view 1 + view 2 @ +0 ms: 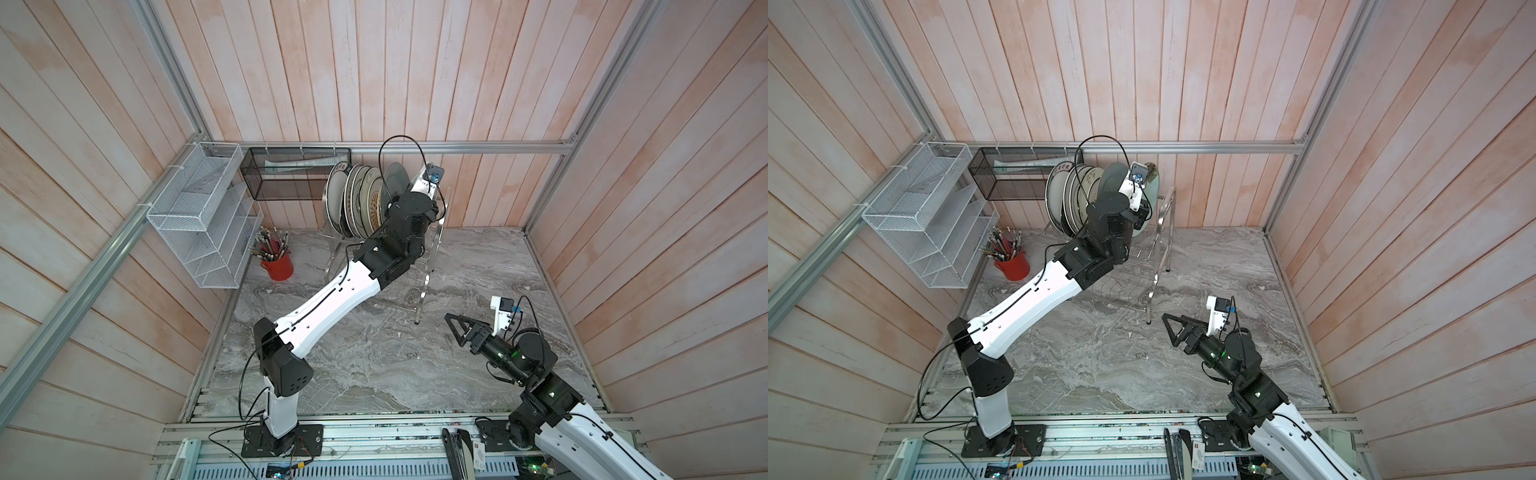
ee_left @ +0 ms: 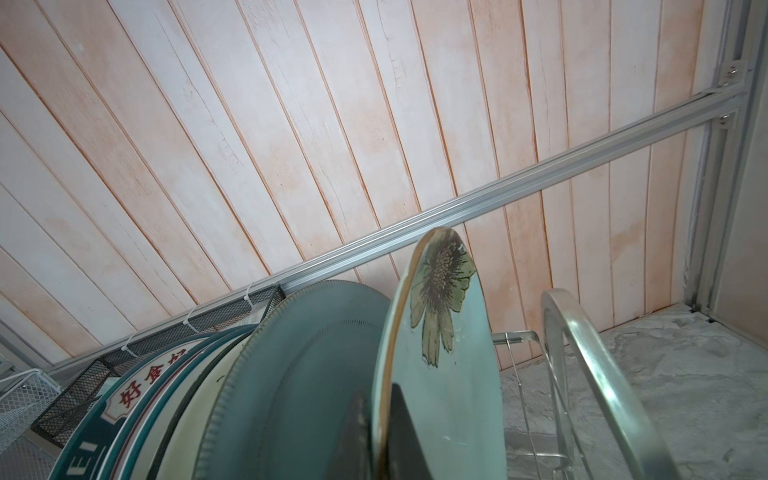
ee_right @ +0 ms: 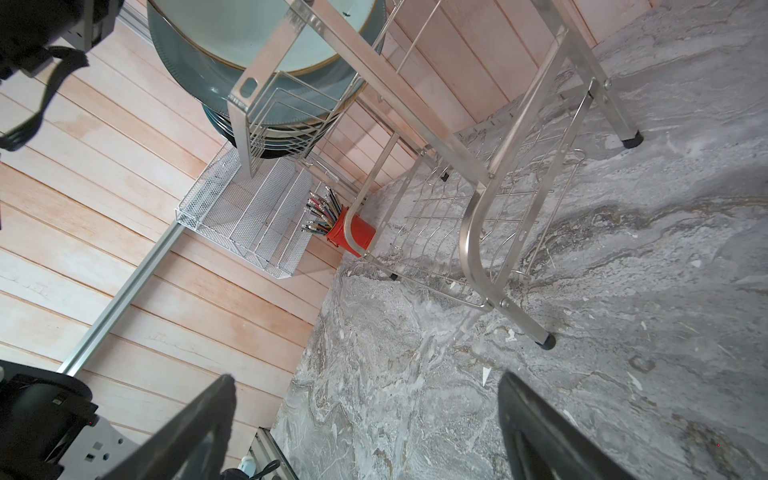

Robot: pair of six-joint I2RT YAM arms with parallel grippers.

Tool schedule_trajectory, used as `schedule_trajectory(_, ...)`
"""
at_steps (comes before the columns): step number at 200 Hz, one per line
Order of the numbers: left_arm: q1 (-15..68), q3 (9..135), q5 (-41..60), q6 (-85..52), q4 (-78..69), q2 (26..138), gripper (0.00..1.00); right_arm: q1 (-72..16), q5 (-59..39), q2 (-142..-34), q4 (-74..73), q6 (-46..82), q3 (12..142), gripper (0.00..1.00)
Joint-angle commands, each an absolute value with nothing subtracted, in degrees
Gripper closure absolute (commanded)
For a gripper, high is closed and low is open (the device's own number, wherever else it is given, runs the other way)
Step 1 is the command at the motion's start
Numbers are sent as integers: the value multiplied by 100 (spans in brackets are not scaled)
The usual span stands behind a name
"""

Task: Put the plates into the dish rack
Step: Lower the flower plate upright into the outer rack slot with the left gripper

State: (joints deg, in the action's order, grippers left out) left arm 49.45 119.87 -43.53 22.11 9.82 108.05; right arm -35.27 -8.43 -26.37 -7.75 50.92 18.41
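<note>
Several plates [image 1: 357,199] stand on edge in the upper tier of the steel dish rack [image 1: 432,249] at the back of the table. In the left wrist view my left gripper [image 2: 380,419] is shut on the rim of a pale teal plate [image 2: 449,374] with a flower print. That plate stands upright between a grey-blue plate [image 2: 299,374] and the rack's arched end frame [image 2: 602,374]. A plate with a dark lettered rim [image 2: 137,399] stands further along the row. My right gripper [image 1: 455,328] hangs open and empty over the table, in front of the rack [image 3: 478,199].
A white mesh organiser [image 1: 199,216] and a black mesh basket [image 1: 291,174] hang on the wall left of the rack. A red cup of pens [image 1: 277,262] stands below them. The rack's lower tier [image 3: 449,232] holds no plates.
</note>
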Motion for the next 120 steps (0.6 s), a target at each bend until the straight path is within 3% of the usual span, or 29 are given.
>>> schedule_trajectory(1, 4996, 12062, -4551, 2462, 4, 10708, 100, -3536, -848, -2568, -714, 5006, 1820, 2)
schedule_trajectory(120, 5111, 11180, -4736, 2713, -446, 10559, 100, -3536, -804, -2426, -619, 5028, 1774, 2)
